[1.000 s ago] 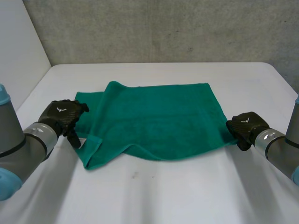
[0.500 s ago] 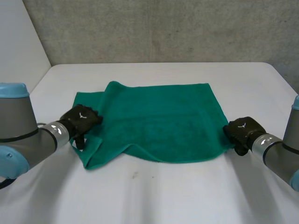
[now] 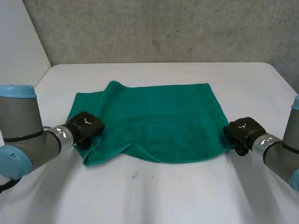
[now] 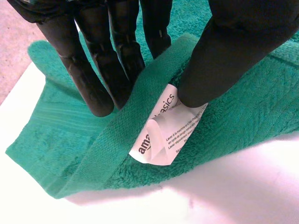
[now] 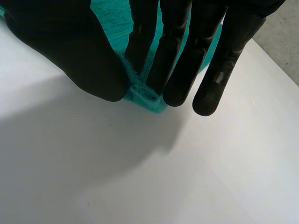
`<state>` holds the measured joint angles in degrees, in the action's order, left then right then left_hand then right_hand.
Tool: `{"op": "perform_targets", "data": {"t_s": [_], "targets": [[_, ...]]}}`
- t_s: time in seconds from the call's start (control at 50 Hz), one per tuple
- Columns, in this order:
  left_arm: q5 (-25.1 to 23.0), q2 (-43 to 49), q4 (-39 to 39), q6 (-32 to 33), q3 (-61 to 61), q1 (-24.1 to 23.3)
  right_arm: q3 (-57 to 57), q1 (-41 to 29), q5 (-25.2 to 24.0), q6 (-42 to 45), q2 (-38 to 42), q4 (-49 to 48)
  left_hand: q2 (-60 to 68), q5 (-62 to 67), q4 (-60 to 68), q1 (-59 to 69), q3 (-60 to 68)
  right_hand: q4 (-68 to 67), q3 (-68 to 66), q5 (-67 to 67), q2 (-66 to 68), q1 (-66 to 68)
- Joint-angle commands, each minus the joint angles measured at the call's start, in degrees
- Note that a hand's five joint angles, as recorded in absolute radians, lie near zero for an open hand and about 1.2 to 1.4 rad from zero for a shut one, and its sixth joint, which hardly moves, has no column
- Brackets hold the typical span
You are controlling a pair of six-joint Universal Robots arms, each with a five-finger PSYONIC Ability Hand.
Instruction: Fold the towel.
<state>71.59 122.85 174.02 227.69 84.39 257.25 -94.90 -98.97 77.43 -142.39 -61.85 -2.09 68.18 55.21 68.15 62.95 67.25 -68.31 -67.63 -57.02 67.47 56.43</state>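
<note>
A green towel (image 3: 154,121) lies mostly flat on the white table (image 3: 154,196), with its left side rumpled and partly doubled over. My left hand (image 3: 86,127) is at the towel's near-left corner. In the left wrist view the fingers (image 4: 93,79) sit on one side of a raised hem (image 4: 140,98) and the thumb (image 4: 224,56) presses the other side, beside a white label (image 4: 163,135). My right hand (image 3: 243,130) is at the near-right corner. There its thumb (image 5: 70,51) and fingers (image 5: 173,60) pinch the towel's corner (image 5: 149,99).
A grey wall (image 3: 163,28) stands behind the table's far edge, and a white panel (image 3: 18,60) rises at the far left. Bare tabletop lies in front of the towel and beyond its far edge.
My left hand moved right from beside the towel onto its near-left corner, and its fingers closed on the hem. The right hand has stayed on its corner.
</note>
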Motion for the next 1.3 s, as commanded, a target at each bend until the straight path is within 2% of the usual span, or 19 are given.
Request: {"op": "perform_targets", "data": {"t_s": [0.02,0.04,0.06,0.14,0.24,0.36,0.38,0.4,0.56,0.64,0.66,0.68,0.82,0.94,1.02,1.14,1.3], "targets": [[-0.1,-2.0,0.2,-0.1,2.0,-0.1,0.1,0.0,0.0,0.1,0.0,0.1,11.8,14.8,11.9,17.0,12.7,-11.7,-12.4,-13.0,12.5,23.6],[-0.1,-2.0,0.2,-0.1,2.0,-0.1,0.1,0.0,0.0,0.1,0.1,0.1,11.8,14.8,11.9,17.0,12.7,-11.7,-12.4,-13.0,12.5,23.6],[-0.1,-2.2,0.2,-0.1,2.4,-0.2,0.0,0.0,0.0,0.1,0.1,0.1,3.9,6.8,3.9,9.1,4.8,-11.7,-12.4,-13.0,12.5,23.6],[-0.1,-2.3,0.3,0.0,3.1,-1.3,0.0,0.0,0.0,0.1,0.0,0.1,-4.9,-2.0,-4.9,0.3,-4.0,-11.7,-12.4,-13.0,12.5,23.6],[0.0,-2.2,0.3,0.1,3.1,-1.6,0.0,0.0,0.0,0.1,0.1,0.1,-7.0,-4.0,-7.0,-1.8,-6.1,-11.7,-12.4,-13.0,12.5,23.6],[0.0,-1.7,0.3,0.2,3.1,-1.6,0.0,0.0,0.0,0.1,0.0,0.1,-3.8,-0.8,-3.8,1.4,-2.9,-11.7,-12.4,-13.0,12.5,23.6],[0.1,-1.6,0.3,0.2,3.1,-1.6,0.0,0.0,0.0,0.1,0.0,0.1,-1.1,1.8,-1.1,4.1,-0.2,-11.7,-12.4,-13.0,12.5,23.6],[0.1,-1.6,0.3,0.2,3.1,-1.5,0.0,0.0,0.0,0.1,0.0,0.1,10.2,13.2,10.2,15.4,11.1,-11.7,-12.4,-13.0,12.5,23.6],[0.7,-6.0,0.6,-0.9,3.1,-0.2,1.5,0.1,0.4,0.7,-0.8,2.3,11.8,14.8,11.9,17.0,12.7,-11.7,-12.4,-13.0,12.5,23.6],[0.9,-11.8,0.2,-2.2,4.4,1.1,4.7,0.1,1.0,3.9,-5.8,10.1,11.8,14.8,11.9,17.0,12.7,-11.7,-12.4,-13.0,12.5,23.6],[0.9,-13.4,0.2,-2.9,5.1,1.7,5.3,0.2,1.1,4.7,-7.4,12.3,11.8,14.8,11.9,17.0,12.7,-11.7,-12.4,-13.0,12.5,23.6],[0.9,-18.8,0.3,-6.2,7.1,3.6,5.9,0.2,1.1,5.7,-9.0,14.7,11.8,14.8,11.9,17.0,12.7,-11.7,-12.4,-13.0,12.5,23.6],[0.4,-31.7,0.1,-17.5,14.2,10.0,8.4,3.9,1.1,18.1,-20.6,33.6,11.8,14.8,11.9,17.0,12.7,-11.7,-12.4,-13.0,12.5,23.6],[-0.3,-38.1,0.0,-24.3,22.5,13.1,5.2,5.3,1.5,25.6,-23.8,38.5,11.8,14.8,11.9,17.0,12.7,-11.7,-12.4,-13.0,12.5,23.6],[-0.2,-38.9,0.4,-26.5,26.4,14.2,3.1,5.4,1.1,27.1,-24.6,38.6,11.8,14.8,11.9,17.0,12.7,-11.7,-12.4,-13.0,12.5,23.6],[-1.3,-37.2,4.7,-27.7,29.9,19.2,1.3,5.9,1.1,26.8,-22.6,35.6,11.8,14.8,11.9,17.0,12.7,-11.7,-12.4,-13.0,12.5,23.6],[-2.9,-27.0,13.2,-32.9,27.0,18.6,7.4,5.4,3.2,16.7,-8.7,22.8,11.8,14.8,11.9,17.0,12.7,-11.7,-12.4,-13.0,12.5,23.6]]}}
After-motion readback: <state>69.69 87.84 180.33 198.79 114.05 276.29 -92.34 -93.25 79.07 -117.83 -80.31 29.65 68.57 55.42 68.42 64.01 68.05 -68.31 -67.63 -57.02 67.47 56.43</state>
